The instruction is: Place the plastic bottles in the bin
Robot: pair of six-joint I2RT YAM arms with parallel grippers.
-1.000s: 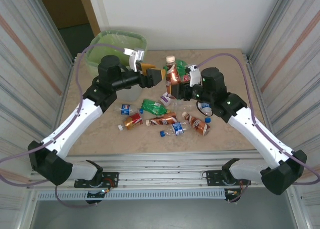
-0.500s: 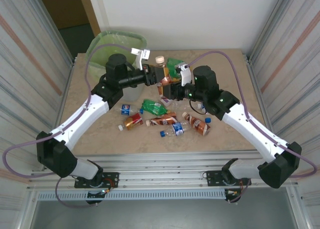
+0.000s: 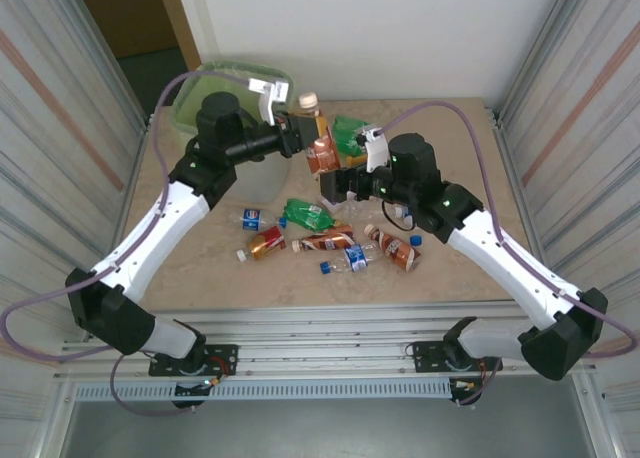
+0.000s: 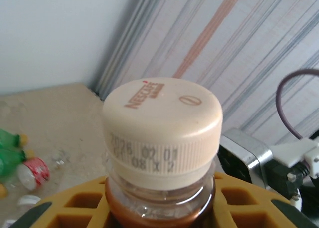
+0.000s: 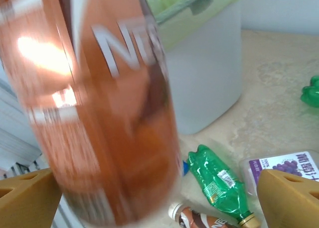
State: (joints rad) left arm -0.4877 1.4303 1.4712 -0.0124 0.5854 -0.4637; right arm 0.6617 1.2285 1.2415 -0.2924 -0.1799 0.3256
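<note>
Top external view is showing the left arm [image 3: 165, 218] reaching forward, bent at the elbow. The left gripper [image 3: 298, 136] is clamping a brown bottle [image 3: 321, 153] at the neck, holding it upright above the table [image 3: 470, 268], just right of the bin [image 3: 215, 76]. The right arm [image 3: 500, 253] is stretching toward it, and the right gripper [image 3: 338, 185] is spreading wide on either side of the bottle's body. Other bottles [image 3: 322, 240] are lying on the table.

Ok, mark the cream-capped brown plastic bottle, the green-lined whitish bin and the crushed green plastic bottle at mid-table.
cream-capped brown plastic bottle [image 4: 162, 106]: left wrist view, cap top.
green-lined whitish bin [image 5: 209, 83]: right wrist view, bare wall.
crushed green plastic bottle [image 5: 214, 174]: right wrist view, body.
</note>
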